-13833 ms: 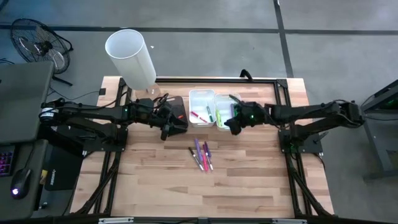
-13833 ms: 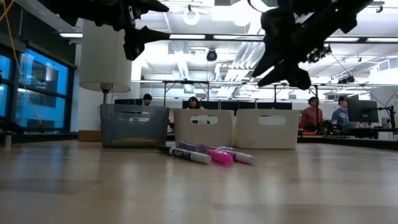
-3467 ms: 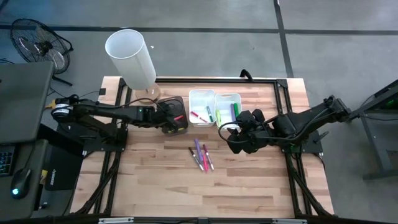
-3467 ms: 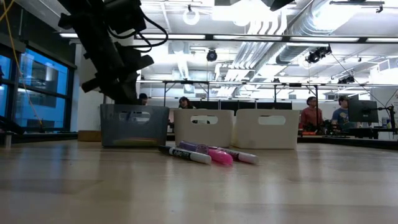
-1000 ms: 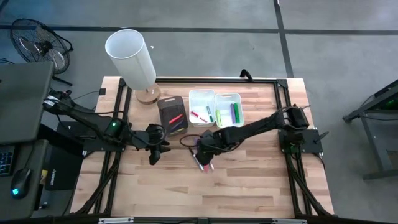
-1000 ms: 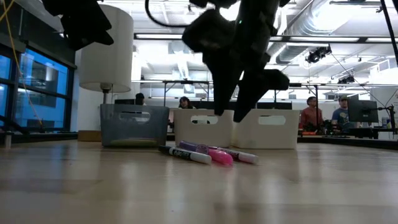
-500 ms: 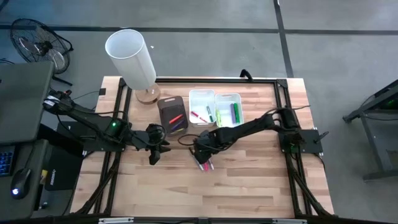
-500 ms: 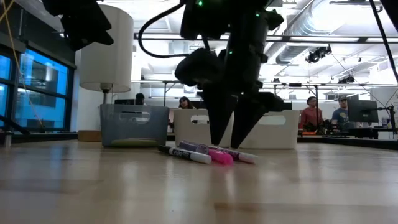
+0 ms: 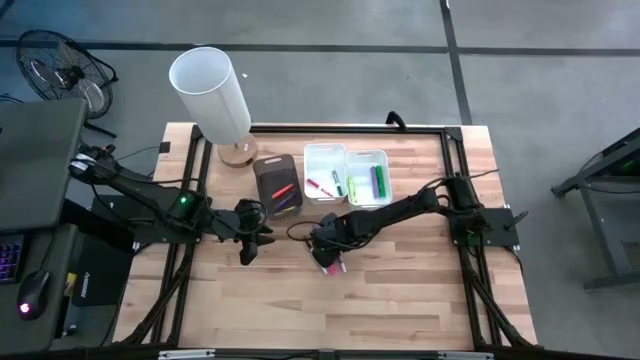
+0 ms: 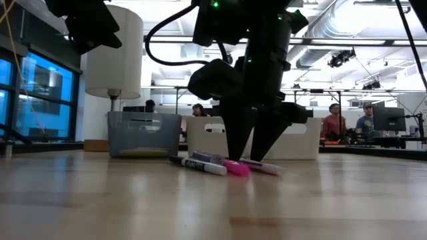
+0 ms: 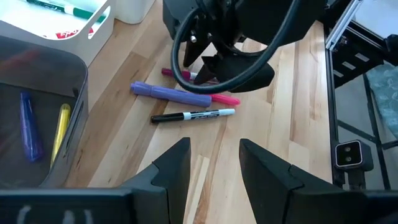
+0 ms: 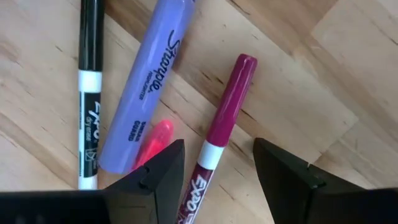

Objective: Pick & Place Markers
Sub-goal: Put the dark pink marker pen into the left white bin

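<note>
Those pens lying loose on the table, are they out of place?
Yes: four markers lie unsorted on the table, unlike those in the bins. The right pincer stands open over the magenta marker.

1. The middle of the surface (image 9: 400,290) in the high view is taken up by the right claw (image 9: 327,252), set low with fingers parted over the loose markers (image 9: 333,265).
2. The upper middle is blocked by three bins (image 9: 320,180) standing side by side.
3. The upper left is occupied by a lamp (image 9: 212,95).
4. The left claw (image 9: 248,250), parted, is held left of centre.
5. The lower half of the frame is left bare wood.
</note>
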`<action>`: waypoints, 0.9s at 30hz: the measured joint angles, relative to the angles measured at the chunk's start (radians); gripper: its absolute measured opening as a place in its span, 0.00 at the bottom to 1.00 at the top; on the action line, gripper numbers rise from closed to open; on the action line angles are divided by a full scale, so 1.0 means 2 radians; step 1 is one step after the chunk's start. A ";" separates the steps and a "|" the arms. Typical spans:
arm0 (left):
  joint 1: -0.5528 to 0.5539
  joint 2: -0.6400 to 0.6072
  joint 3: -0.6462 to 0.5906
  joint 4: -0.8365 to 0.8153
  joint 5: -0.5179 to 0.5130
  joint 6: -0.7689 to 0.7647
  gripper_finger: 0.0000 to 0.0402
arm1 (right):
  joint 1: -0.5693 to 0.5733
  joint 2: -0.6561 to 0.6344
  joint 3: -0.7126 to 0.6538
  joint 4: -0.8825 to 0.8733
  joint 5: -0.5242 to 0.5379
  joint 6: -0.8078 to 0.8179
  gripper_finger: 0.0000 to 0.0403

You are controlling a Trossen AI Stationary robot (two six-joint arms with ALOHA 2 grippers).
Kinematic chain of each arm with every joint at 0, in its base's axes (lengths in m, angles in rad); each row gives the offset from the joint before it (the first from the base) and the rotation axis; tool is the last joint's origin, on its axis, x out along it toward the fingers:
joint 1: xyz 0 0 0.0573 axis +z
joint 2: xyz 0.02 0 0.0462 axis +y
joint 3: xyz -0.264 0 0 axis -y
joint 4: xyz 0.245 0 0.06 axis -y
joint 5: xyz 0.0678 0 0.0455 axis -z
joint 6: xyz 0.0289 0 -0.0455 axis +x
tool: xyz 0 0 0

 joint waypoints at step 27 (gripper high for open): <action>0.000 0.000 0.000 0.000 0.001 0.000 0.34 | 0.025 0.033 0.004 -0.052 -0.009 0.050 0.43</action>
